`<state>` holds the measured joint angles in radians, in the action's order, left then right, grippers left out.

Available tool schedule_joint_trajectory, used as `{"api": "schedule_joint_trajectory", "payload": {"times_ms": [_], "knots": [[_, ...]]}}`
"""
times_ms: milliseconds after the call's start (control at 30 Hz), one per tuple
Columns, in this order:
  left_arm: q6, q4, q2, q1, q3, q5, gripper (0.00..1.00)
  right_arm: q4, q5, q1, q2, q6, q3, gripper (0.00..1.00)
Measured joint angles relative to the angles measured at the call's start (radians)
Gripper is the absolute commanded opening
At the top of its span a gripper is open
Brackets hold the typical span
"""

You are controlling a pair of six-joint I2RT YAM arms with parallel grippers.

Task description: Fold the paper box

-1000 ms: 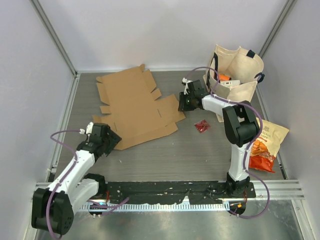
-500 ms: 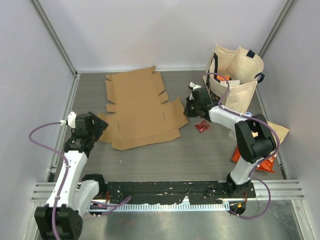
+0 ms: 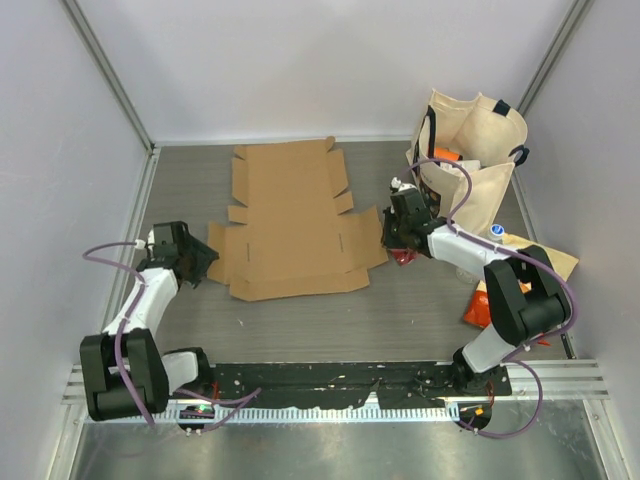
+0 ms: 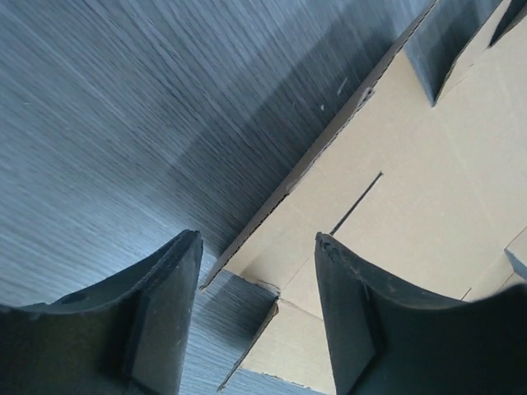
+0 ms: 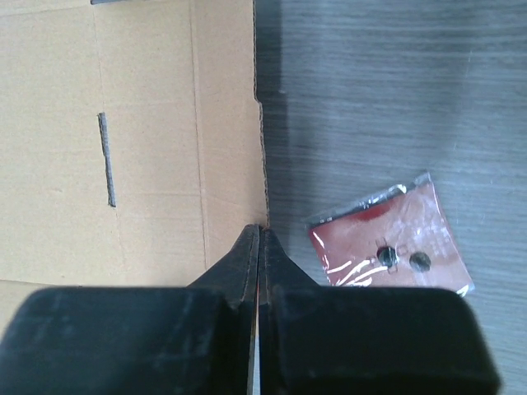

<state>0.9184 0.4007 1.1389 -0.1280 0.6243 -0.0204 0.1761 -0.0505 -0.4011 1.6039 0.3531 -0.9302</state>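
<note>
The paper box (image 3: pixel 295 220) is a flat brown cardboard sheet with flaps and slits, lying in the middle of the table. My left gripper (image 3: pixel 200 262) is open just off its lower left corner. In the left wrist view, that corner flap (image 4: pixel 280 271) shows between and beyond the spread fingers (image 4: pixel 257 239), with nothing gripped. My right gripper (image 3: pixel 392 236) is shut, and its joined fingertips (image 5: pixel 262 229) rest right on the sheet's right edge (image 5: pixel 230 164).
A small red packet (image 3: pixel 404 257) (image 5: pixel 387 243) lies just right of the right gripper's tips. A cream tote bag (image 3: pixel 475 150) stands at the back right. An orange snack bag (image 3: pixel 520 285) lies under the right arm. Walls enclose the table on the left, back and right.
The cardboard sheet has turned clockwise and slid right, following the right gripper, which shut and moved right and nearer. The left gripper swung left, then back to the sheet's left corner.
</note>
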Motion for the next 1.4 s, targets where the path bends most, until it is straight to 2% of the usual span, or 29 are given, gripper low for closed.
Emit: {"api": "schedule_joint_trajectory", "payload": {"times_ms": [133,333,567,700,733,767,833,867,933,1000,1067,1167,1300,1400], "knots": [[-0.019,-0.031,0.088,-0.001,0.000,0.072,0.53,0.003,-0.018,-0.014,-0.039,0.020,0.036,0.02],[-0.051,-0.056,0.173,-0.001,0.000,0.151,0.58,0.003,-0.028,-0.018,-0.047,0.035,0.040,0.03],[-0.068,-0.087,0.169,-0.002,0.000,0.176,0.37,-0.017,-0.072,-0.019,-0.050,0.019,0.061,0.03],[-0.077,-0.099,0.157,-0.002,0.000,0.175,0.34,-0.032,-0.071,-0.019,-0.062,0.014,0.080,0.01],[-0.082,-0.098,0.156,-0.002,0.000,0.174,0.37,-0.037,-0.067,-0.019,-0.065,0.014,0.084,0.01],[-0.086,-0.097,0.154,-0.002,0.000,0.172,0.49,-0.042,-0.061,-0.019,-0.068,0.014,0.087,0.01],[-0.092,-0.092,0.145,-0.002,0.000,0.167,0.62,-0.053,-0.043,-0.019,-0.076,0.019,0.095,0.02],[-0.095,-0.082,0.131,-0.002,0.000,0.165,0.73,-0.061,-0.021,-0.018,-0.084,0.029,0.103,0.02],[-0.102,-0.051,0.074,0.001,0.000,0.153,0.83,-0.079,0.018,-0.019,-0.098,0.068,0.117,0.01],[-0.114,-0.019,-0.007,0.011,0.001,0.139,0.85,-0.100,0.059,-0.029,-0.119,0.124,0.135,0.02],[-0.120,0.017,-0.113,0.032,0.005,0.118,0.82,-0.119,0.072,-0.050,-0.139,0.182,0.147,0.01],[-0.111,0.061,-0.241,0.111,0.026,0.100,0.80,-0.160,0.068,-0.084,-0.171,0.290,0.159,0.01],[-0.008,0.061,-0.332,0.327,0.019,0.099,0.82,-0.241,0.061,-0.102,-0.196,0.440,0.180,0.01],[0.132,0.003,-0.348,0.495,-0.058,0.098,0.87,-0.298,0.058,-0.102,-0.197,0.542,0.187,0.01]]}}
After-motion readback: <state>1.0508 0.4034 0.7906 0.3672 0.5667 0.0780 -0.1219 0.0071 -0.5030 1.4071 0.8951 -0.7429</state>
